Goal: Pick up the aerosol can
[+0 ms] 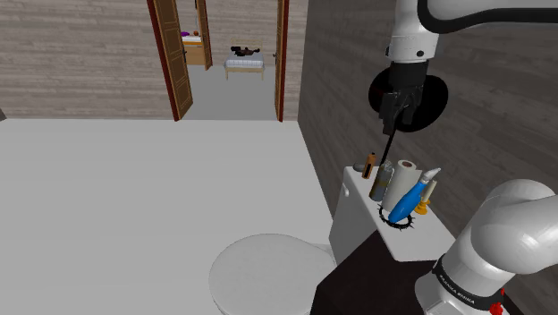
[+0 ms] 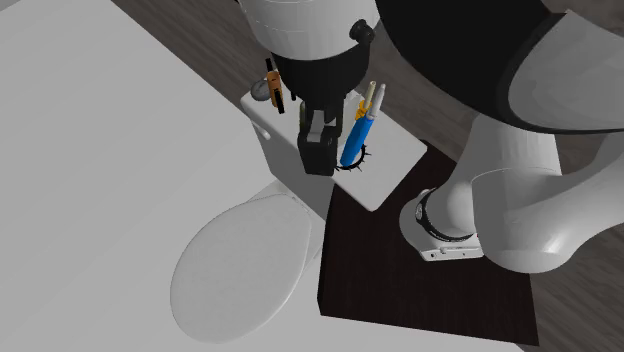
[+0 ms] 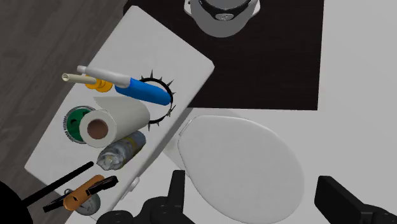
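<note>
The aerosol can (image 1: 383,180) is a grey cylinder with a silvery top (image 3: 120,151). It stands on the white toilet tank lid (image 1: 360,213) beside a white paper roll (image 3: 112,125). My black gripper (image 1: 393,125) hangs well above the tank, over the can's end of the row of things. It is open, with the two fingers standing wide apart and nothing between them. In the wrist view the gripper (image 3: 261,202) hovers over the toilet seat lid (image 3: 245,167), and the can sits off to the side of one finger (image 3: 177,189). From the second exterior view the gripper (image 2: 319,165) hides the can.
A blue bottle (image 3: 147,93) leans over a black spiky ring (image 3: 167,113). An orange tool (image 3: 81,195), a thin black rod (image 3: 60,182) and a green round thing (image 3: 72,125) also crowd the tank lid. A dark wall (image 1: 340,80) runs behind the tank. My stand sits on a dark raised block.
</note>
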`<state>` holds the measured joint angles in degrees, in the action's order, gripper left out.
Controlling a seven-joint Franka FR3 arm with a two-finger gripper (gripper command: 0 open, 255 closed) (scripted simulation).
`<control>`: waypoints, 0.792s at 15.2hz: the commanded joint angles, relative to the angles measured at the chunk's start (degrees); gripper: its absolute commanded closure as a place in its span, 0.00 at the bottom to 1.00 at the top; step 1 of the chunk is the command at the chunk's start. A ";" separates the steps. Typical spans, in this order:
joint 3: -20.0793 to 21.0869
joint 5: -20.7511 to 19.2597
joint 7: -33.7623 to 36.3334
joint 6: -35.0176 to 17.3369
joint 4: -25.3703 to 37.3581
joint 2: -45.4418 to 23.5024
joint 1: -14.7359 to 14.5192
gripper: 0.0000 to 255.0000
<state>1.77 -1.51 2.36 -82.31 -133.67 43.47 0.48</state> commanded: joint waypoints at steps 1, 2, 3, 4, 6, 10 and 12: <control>0.00 0.00 0.00 0.00 0.00 0.00 0.00 0.00; -1.18 -0.76 -1.68 -1.47 -1.59 0.38 0.13 0.00; -2.39 -1.53 -3.34 -2.98 -3.10 0.65 0.28 0.00; -3.61 -2.31 -5.00 -4.51 -4.53 0.82 0.45 0.00; -6.11 -3.89 -8.29 -7.68 -7.14 0.84 0.84 0.00; -11.31 -7.01 -14.83 -14.44 -11.35 -0.57 1.76 0.00; -14.02 -8.47 -18.09 -18.04 -12.90 -2.04 2.20 0.00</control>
<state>-10.86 -9.23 -13.99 -98.16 -145.71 42.36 2.49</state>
